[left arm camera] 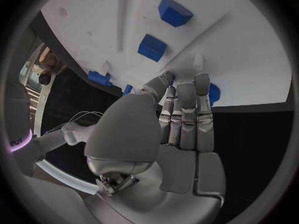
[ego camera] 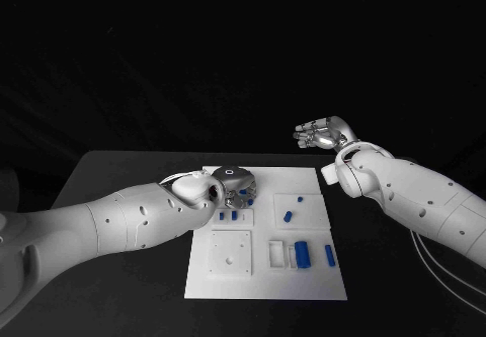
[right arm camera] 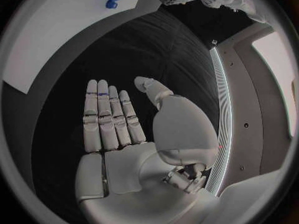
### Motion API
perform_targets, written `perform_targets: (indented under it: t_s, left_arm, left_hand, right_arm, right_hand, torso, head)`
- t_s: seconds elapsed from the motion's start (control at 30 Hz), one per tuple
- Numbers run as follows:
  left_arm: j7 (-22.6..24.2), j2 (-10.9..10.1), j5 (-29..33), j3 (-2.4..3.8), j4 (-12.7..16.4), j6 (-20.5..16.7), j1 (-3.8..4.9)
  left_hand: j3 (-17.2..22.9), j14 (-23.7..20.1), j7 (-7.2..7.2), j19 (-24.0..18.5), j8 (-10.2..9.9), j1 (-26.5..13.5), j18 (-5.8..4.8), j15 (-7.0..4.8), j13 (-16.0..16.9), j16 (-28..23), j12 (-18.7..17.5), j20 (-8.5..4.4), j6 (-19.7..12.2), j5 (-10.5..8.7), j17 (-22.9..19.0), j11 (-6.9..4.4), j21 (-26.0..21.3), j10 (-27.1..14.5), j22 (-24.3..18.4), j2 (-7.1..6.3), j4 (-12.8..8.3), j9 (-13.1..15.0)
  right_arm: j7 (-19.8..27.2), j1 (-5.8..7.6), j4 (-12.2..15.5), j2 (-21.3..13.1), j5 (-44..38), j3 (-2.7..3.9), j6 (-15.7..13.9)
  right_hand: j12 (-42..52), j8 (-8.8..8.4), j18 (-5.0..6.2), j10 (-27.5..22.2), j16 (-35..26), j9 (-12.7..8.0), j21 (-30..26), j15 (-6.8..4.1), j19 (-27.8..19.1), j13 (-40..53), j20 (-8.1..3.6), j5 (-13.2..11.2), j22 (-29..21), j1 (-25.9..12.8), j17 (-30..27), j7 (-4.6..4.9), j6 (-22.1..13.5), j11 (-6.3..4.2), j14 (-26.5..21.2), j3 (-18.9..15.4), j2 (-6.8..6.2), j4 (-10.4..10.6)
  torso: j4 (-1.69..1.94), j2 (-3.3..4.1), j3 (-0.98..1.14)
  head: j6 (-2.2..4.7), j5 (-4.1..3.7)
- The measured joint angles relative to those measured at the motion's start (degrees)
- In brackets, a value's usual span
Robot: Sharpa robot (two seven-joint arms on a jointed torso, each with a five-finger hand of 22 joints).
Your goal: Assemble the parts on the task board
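- Black counter (ego camera: 121,168) carried the white task board (ego camera: 265,281) at its middle, and darkness lay behind it.
- We saw several blue parts (ego camera: 300,254) lying on the board, most toward its near right and its centre.
- Our left hand (ego camera: 235,184) reached down over the board's far left corner; in the left wrist view its fingers (left arm camera: 187,109) lay straight and side by side, tips at the board's edge near a blue part, gripping nothing.
- Our right hand (ego camera: 322,133) hung raised beyond the board's far right corner, well apart from it; in the right wrist view its fingers (right arm camera: 109,117) were flat and spread, holding nothing.
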Motion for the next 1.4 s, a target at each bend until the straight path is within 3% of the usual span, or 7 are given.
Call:
perform_targets:
  t_s: [0.8, 0.93, 1.17, 1.4]
  left_arm:
    - [0.6, 0.6, 1.2, 0.02, -0.8, 1.2, -0.08]
    - [0.7, 0.6, 1.5, 0.02, -0.8, 1.4, -0.09]
    - [0.7, 0.6, 1.8, 0.02, -0.8, 1.7, -0.1]
    - [0.7, 0.6, 2.0, 0.03, -0.8, 1.7, -0.09]
  left_hand:
    - [0.1, 0.6, -0.16, 0.0, 0.0, -0.7, 0.01, -0.22, 0.0, 0.0, 0.0, 0.0, 0.2, -0.26, 0.0, -0.54, 0.2, 1.1, 0.0, 0.72, 0.8, -0.1]
    - [-0.1, 0.6, -0.04, 0.0, 0.0, -0.7, 0.0, -0.22, 0.0, 0.3, 0.0, 0.0, 1.1, -0.44, 0.0, -0.82, 0.3, 3.7, 0.0, 0.75, 1.0, -0.1]
    - [-1.3, 0.8, -0.11, -0.2, 0.0, 0.7, -0.07, -0.41, -0.1, 0.4, -0.1, -0.23, 4.2, -0.88, 0.1, -1.45, 0.9, 7.0, 0.0, 3.74, 0.3, -0.1]
    - [-2.8, 1.0, -0.28, -0.2, -0.2, 1.0, -0.11, -0.62, 0.0, 0.4, -0.1, -0.23, 5.3, -0.89, 0.2, -1.78, 1.8, 8.0, 0.0, 5.08, -0.5, -0.1]
  right_arm:
    - [0.0, 0.0, 0.0, 0.1, 0.0, 0.0, 0.0]
    - [0.0, 0.0, 0.0, 0.1, 0.0, 0.0, 0.0]
    - [0.0, 0.0, 0.0, 0.2, 0.0, 0.0, -0.1]
    - [0.0, 0.0, 0.0, 0.2, 0.0, 0.0, -0.1]
  right_hand:
    - [0.0, 0.0, 0.0, 0.0, 0.0, 0.0, 0.0, -0.01, 0.0, 0.0, 0.0, 0.2, 0.0, 0.0, 0.0, -0.01, 0.0, 0.0, 0.0, 0.0, 0.0, 0.0]
    - [0.0, 0.0, 0.0, 0.0, 0.0, 0.0, 0.0, -0.01, 0.0, 0.0, 0.0, 0.2, 0.0, 0.0, 0.0, -0.01, 0.0, 0.0, 0.0, 0.0, 0.0, 0.0]
    - [0.0, 0.0, 0.0, 0.0, 0.0, 0.0, 0.0, -0.01, 0.0, 0.0, 0.0, 0.2, 0.0, 0.0, 0.0, -0.01, 0.0, 0.0, 0.0, 0.0, 0.0, 0.0]
    - [0.0, 0.0, 0.0, 0.0, 0.0, 0.0, 0.0, 0.01, 0.0, 0.0, 0.0, 0.4, 0.0, 0.0, 0.0, -0.01, 0.0, 0.0, 0.0, 0.0, 0.0, 0.0]
  torso:
    - [-0.01, 0.01, -0.05]
    - [-0.01, -0.02, -0.05]
    - [-0.01, -0.03, -0.03]
    - [-0.01, -0.04, -0.03]
  head:
    - [-0.24, -0.1]
    - [-0.26, -0.21]
    - [-0.27, -0.38]
    - [-0.25, -0.44]
